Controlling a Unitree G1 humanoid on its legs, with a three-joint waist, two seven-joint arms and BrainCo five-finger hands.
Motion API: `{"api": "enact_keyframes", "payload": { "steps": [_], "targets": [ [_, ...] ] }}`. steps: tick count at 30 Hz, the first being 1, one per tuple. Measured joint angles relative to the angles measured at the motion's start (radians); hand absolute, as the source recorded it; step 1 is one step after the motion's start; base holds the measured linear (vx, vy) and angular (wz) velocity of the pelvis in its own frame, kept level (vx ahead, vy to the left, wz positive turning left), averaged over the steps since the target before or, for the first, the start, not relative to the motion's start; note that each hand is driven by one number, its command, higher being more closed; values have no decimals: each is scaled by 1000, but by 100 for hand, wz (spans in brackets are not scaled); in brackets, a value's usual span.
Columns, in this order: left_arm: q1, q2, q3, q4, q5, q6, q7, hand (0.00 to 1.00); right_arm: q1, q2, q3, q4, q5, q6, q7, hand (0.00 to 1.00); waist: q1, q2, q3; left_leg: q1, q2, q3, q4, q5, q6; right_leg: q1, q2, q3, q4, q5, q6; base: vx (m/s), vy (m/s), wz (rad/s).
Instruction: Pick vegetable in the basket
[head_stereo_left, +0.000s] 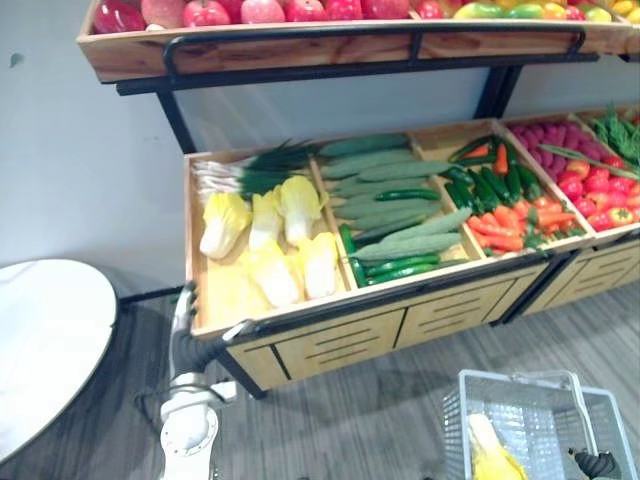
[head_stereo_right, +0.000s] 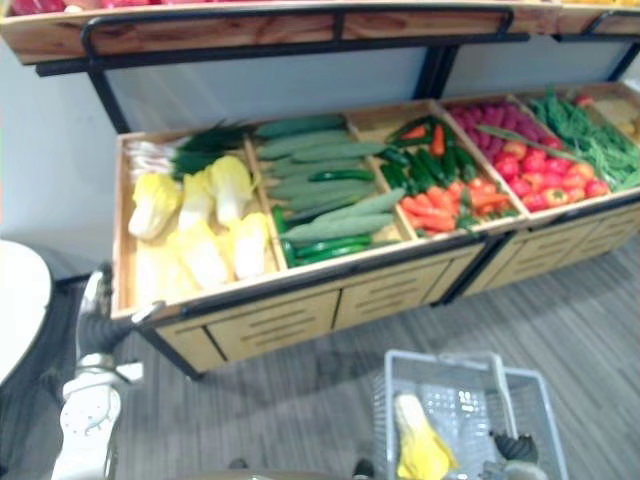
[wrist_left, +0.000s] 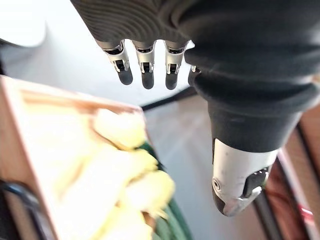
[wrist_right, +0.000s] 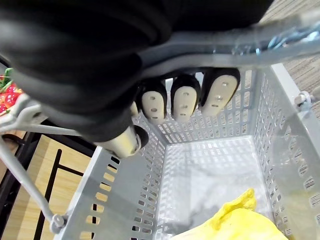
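Setting: a grey plank floor (head_stereo_left: 400, 400) ran up to a pale wall and a wooden produce stand (head_stereo_left: 330, 335), with a shelf of red apples (head_stereo_left: 260, 10) above it.
Stand's bins: the leftmost held yellow cabbages (head_stereo_left: 275, 240) and green onions (head_stereo_left: 250, 170). Next came cucumbers (head_stereo_left: 395, 205), then carrots (head_stereo_left: 505, 225) with dark green peppers, then red produce (head_stereo_left: 590, 185).
Left hand (head_stereo_left: 184, 312): it was at the stand's front left corner, beside the cabbage bin. Its fingers (wrist_left: 145, 70) were straight and held nothing.
Right hand (wrist_right: 115, 60): its fingers (wrist_right: 186, 102) were curled round the handle (wrist_right: 280, 34) of the basket.
Basket (head_stereo_left: 457, 420): grey mesh, low on the robot's right, in front of the stand.
Vegetable: a single cabbage (head_stereo_left: 492, 455), yellow, lay on the basket's bottom.
Side: a white round table (head_stereo_left: 40, 340) stood on the left.
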Motion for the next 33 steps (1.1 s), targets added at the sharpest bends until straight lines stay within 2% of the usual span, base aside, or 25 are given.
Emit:
{"api": "enact_keyframes", "payload": {
  "steps": [4,6,7,10,13,17,19,23,30,31,33],
  "targets": [
    [-25,-8,170,247,3,51,82,0,14,25,-26,0,-4,-2,-21,100,-3,-8,-12,24,-7,0,-33,6,-3,9,-4,-9,-2,-6,4,12,14,5],
    [-41,-20,300,404,-29,74,134,0,27,34,-41,1,-4,-1,-28,100,-5,-2,-16,30,-12,-2,-39,5,-4,22,-7,-13,-16,-9,6,9,7,2],
    [-48,-22,352,464,-54,79,149,0,28,38,-55,1,-4,-1,-34,100,-7,-6,-22,30,-12,-2,-41,4,-5,22,-7,-14,-17,-9,6,0,0,0],
    [-52,-22,476,671,-153,102,153,0,23,45,-92,30,-1,1,-44,100,-9,0,-33,30,-12,0,-42,-1,-9,26,-4,-13,-32,-8,7,23,-2,-1],
    [-50,-32,512,809,-171,118,145,0,0,54,-105,85,38,2,-49,100,-10,5,-34,30,-10,3,-37,-4,-12,27,0,-8,-38,-8,7,41,-6,-3],
    [-53,-41,489,876,-147,147,83,0,-52,112,-59,141,71,1,-35,100,-19,13,-34,34,-6,5,-37,-5,-13,28,6,-1,-40,-8,7,15,-10,-3],
    [-55,-45,439,896,-77,149,47,0,-64,126,-28,149,75,4,-19,100,-20,25,-29,34,-7,5,-37,-6,-13,29,5,-1,-40,-8,7,0,0,0],
    [-43,-75,343,918,-30,147,10,0,-52,128,-32,148,87,-1,-19,100,-30,51,-25,48,-7,4,-37,-11,-17,40,5,-2,-36,-11,8,0,0,0],
    [-33,-118,180,963,47,146,-32,0,-44,133,-45,145,92,-2,-21,100,-32,46,-18,58,-2,8,-37,-23,-21,31,3,4,2,-44,14,7,-1,-2],
    [-32,-117,165,962,50,146,-32,0,-53,139,-61,145,104,-3,-22,100,-32,44,-3,65,1,12,-13,-43,-20,26,-4,13,43,-67,16,26,17,-18],
    [-35,-105,108,954,79,142,-27,0,-61,142,-72,139,122,-9,-31,100,-32,40,34,-5,36,14,221,-171,-20,-14,-24,46,174,-140,20,11,9,-26]
  ]
}}
